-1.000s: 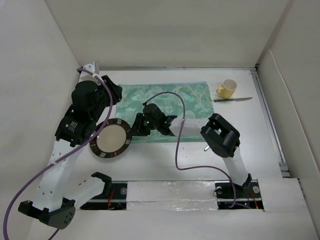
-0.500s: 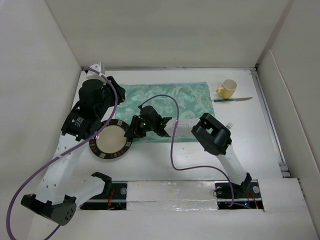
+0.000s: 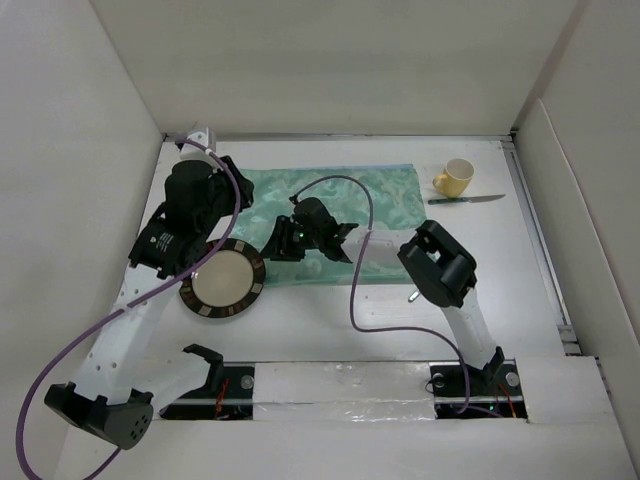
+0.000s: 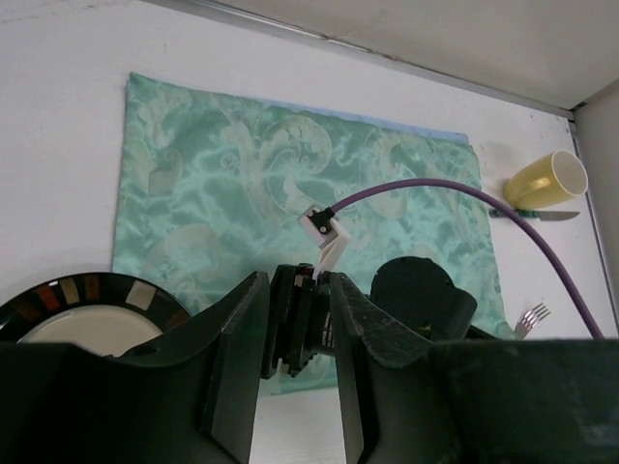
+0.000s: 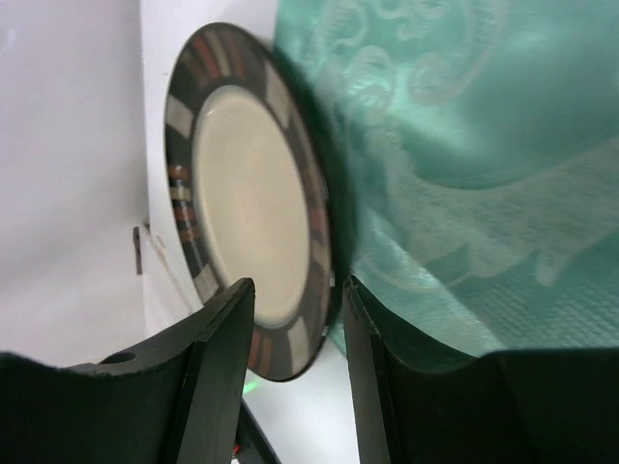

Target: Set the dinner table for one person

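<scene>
Points the parted right hand (image 5: 297,295) at the rim of the plate (image 3: 222,279) — on the surface (image 3: 330,320) just to its left, beside the placemat (image 3: 380,190) — with the left hand (image 4: 298,285) likewise parted, empty, close by.

Brightness: even and bright in all views; the white table (image 3: 330,320) and walls (image 3: 330,70) read a soft grey-white and are not blown out.
Source: diffuse light from overhead, with no hard beam.
Shadows: soft and short under the arms; a dark band on the mat (image 3: 385,190) beside the plate (image 5: 247,203); a faint one by the cup (image 3: 455,177).
Glare: a satin sheen on the mat in the wrist views.
Blur: the right wrist view is soft throughout; the right fingers (image 5: 218,377) and left fingers (image 4: 232,367) are dark and out of focus.
Distortion: the left wrist view bends slightly at its edges.
</scene>
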`<state>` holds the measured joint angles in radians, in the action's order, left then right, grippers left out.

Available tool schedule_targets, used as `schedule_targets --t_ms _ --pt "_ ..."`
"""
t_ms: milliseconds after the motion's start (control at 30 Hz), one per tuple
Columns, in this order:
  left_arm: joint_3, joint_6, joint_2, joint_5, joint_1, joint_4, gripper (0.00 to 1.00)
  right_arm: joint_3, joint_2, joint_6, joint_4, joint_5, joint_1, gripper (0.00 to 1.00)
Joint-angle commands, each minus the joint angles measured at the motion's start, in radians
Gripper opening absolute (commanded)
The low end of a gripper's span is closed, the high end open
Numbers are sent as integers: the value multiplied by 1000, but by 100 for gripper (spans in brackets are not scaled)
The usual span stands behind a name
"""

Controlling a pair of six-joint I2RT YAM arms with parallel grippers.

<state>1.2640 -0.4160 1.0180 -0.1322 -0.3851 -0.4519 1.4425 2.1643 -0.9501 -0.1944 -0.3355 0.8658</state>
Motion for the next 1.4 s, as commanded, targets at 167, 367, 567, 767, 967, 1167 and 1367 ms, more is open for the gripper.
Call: schedule_targets --t_ms 167,367,567,767,967,1167,1367 --pt "-21 19 -13 6 -3 39 29 116 88 50 59 -40 25 45" --pt "-44 16 -9 13 -3 48 29 160 143 33 38 -97 45 42" --pt "-52 14 -12 13 -3 50 29 121 154 -24 -59 -135 45 20" --pt "-14 26 -9 -20 -3 38 29 75 74 -122 -180 -184 35 0" --pt "133 82 22 -98 -3 7 30 70 -47 -315 -383 -263 1 0" --pt "199 95 40 -96 -3 13 34 -17 -254 -290 -320 -234 -117 0" --pt "154 60 68 -23 -3 31 37 -209 -443 -187 -185 -207 -293 0"
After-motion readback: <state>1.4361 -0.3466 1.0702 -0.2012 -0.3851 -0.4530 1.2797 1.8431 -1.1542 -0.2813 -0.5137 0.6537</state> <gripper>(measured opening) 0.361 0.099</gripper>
